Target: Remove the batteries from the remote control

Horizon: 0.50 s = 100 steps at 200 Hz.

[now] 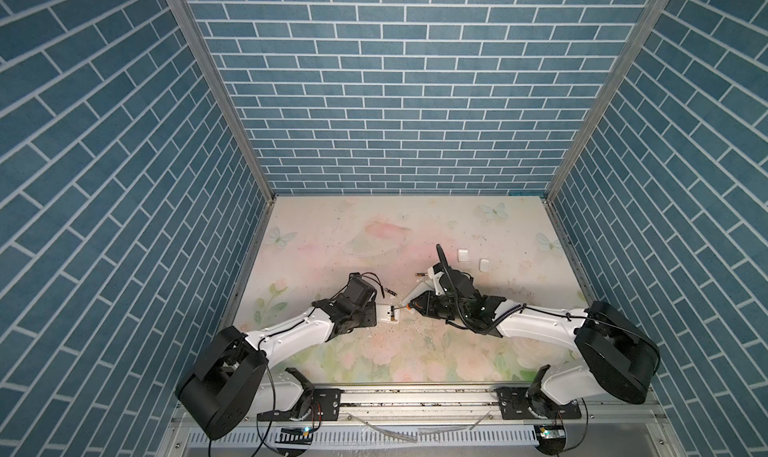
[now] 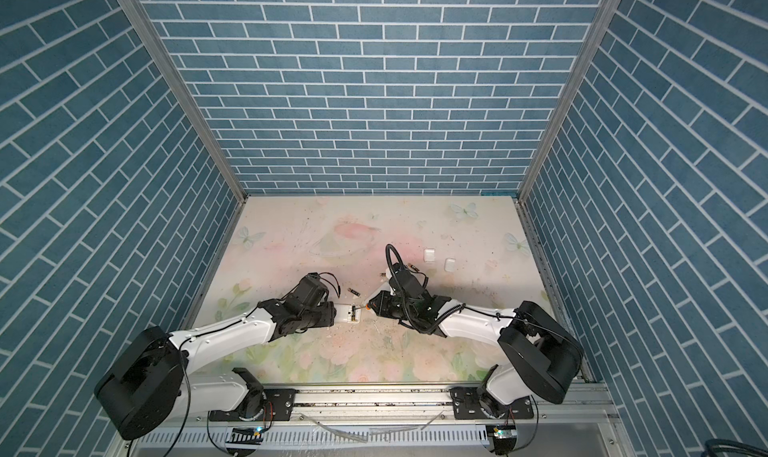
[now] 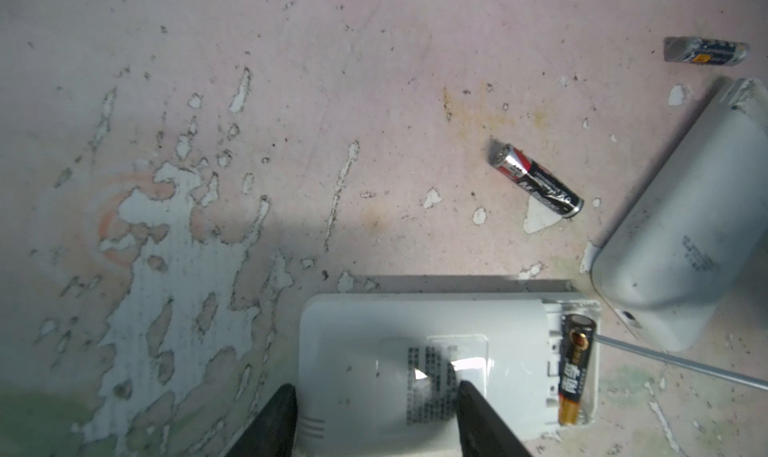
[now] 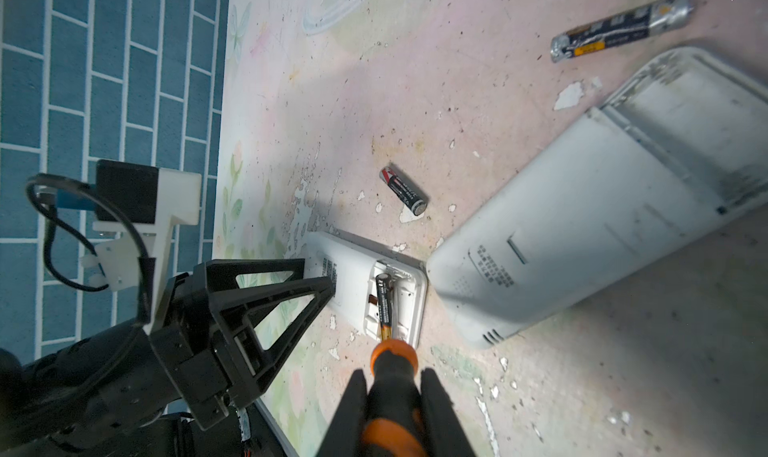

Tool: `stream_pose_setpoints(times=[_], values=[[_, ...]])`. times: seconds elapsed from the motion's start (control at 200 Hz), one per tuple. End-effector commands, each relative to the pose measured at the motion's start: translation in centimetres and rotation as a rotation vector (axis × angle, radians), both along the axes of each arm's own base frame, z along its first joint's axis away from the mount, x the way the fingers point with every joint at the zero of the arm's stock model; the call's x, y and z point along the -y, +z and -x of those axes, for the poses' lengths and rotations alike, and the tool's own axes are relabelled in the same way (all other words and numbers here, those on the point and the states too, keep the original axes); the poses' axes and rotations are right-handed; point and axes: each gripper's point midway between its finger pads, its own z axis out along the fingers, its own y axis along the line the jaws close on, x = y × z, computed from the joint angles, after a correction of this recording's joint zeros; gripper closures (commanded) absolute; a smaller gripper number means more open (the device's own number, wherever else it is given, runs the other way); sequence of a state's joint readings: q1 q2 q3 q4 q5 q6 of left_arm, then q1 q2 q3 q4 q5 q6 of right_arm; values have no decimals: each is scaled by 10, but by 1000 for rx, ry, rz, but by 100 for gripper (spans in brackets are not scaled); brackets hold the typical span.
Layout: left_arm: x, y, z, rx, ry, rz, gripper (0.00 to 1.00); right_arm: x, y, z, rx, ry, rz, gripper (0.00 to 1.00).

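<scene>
Right wrist: seated battery [image 4: 385, 305] lies just ahead of right gripper [image 4: 393, 378].

Below centre in both top views, small white rectangular plastic remote control [image 3: 415, 338], back up, bay open at its right end. Holds one slim black cylindrical battery with gold-orange end [image 3: 575, 372] crosswise in that bay. Just above, loose black-and-red battery [image 3: 536, 180], tilted. Farther up-right, dark battery with yellow label [image 4: 619, 25]. Beside the open end, larger white plastic remote [image 4: 582, 234], back up, slanting up-right.

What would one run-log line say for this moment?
left gripper: grips small white plastic remote | right gripper: grips orange-and-black screwdriver, tip at black gold-ended battery in compartment
</scene>
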<state>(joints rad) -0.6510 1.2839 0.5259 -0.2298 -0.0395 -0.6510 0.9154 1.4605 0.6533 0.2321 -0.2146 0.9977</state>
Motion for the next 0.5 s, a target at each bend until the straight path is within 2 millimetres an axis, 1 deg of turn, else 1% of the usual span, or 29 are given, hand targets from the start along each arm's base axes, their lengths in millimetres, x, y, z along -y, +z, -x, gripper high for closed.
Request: stream_pose_setpoints(times=[0.0,0.185,0.495], values=[[-14,-18,21,-81,6,-51,38,-8,7,7,-4,35,-20,100],[-16,-17,21,-78,11,-54,38,-14,14,9,2,54,-35,100],[-18,-20,23,-81,19,-57,38,-12,19,11,13,61,-27,100]])
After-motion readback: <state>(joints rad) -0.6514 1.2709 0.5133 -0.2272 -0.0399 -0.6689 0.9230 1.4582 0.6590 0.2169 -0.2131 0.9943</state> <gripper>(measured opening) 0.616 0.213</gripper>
